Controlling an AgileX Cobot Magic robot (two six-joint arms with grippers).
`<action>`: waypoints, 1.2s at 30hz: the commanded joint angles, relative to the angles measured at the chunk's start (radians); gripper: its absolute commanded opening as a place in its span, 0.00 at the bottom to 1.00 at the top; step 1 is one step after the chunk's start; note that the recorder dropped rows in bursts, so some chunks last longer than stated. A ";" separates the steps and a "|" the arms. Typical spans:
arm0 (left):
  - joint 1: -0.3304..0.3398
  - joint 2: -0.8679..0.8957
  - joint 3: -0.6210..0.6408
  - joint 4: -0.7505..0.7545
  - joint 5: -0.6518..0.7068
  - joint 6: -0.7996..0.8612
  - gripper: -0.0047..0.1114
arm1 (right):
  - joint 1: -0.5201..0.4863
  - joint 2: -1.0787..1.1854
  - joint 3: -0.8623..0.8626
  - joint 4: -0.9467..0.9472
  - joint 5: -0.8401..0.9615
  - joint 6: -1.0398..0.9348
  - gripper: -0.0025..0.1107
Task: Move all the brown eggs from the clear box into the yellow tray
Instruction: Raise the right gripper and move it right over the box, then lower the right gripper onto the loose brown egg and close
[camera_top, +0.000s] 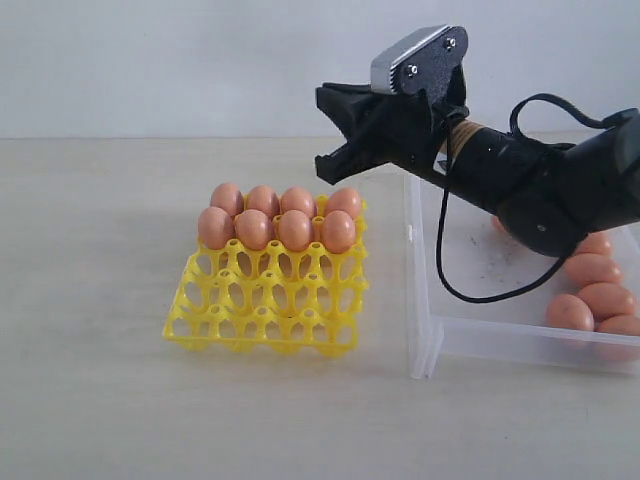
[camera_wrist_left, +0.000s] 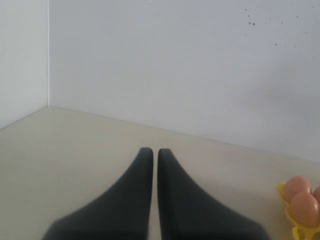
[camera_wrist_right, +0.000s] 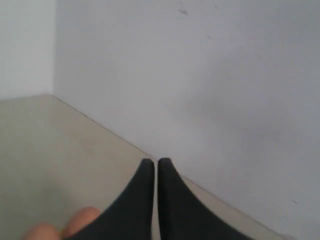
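The yellow tray (camera_top: 265, 305) sits left of the clear box (camera_top: 425, 330). Several brown eggs (camera_top: 275, 228) fill the tray's two back rows. Several more brown eggs (camera_top: 592, 270) lie at the right end of the box. My right gripper (camera_top: 325, 128) hangs in the air above the tray's back right corner. In the right wrist view its fingers (camera_wrist_right: 155, 161) are shut with nothing between them, and blurred eggs (camera_wrist_right: 82, 220) show below. My left gripper (camera_wrist_left: 150, 150) is shut and empty over bare table, with the tray's edge (camera_wrist_left: 292, 220) and two eggs (camera_wrist_left: 300, 192) off to one side.
A black cable (camera_top: 460, 275) loops down from the right arm over the box. The box floor (camera_top: 490, 260) carries dark smudges. A pale wall rises behind the beige table (camera_top: 90, 380).
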 joint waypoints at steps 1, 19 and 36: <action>0.002 -0.002 -0.001 -0.009 -0.011 -0.009 0.07 | -0.004 -0.033 0.004 0.305 0.072 -0.128 0.02; 0.002 -0.002 -0.001 -0.009 -0.011 -0.009 0.07 | -0.155 -0.173 -0.348 0.505 1.702 -0.323 0.02; 0.002 -0.002 -0.001 -0.009 -0.011 -0.009 0.07 | -0.191 -0.121 -0.396 0.346 1.462 -0.866 0.84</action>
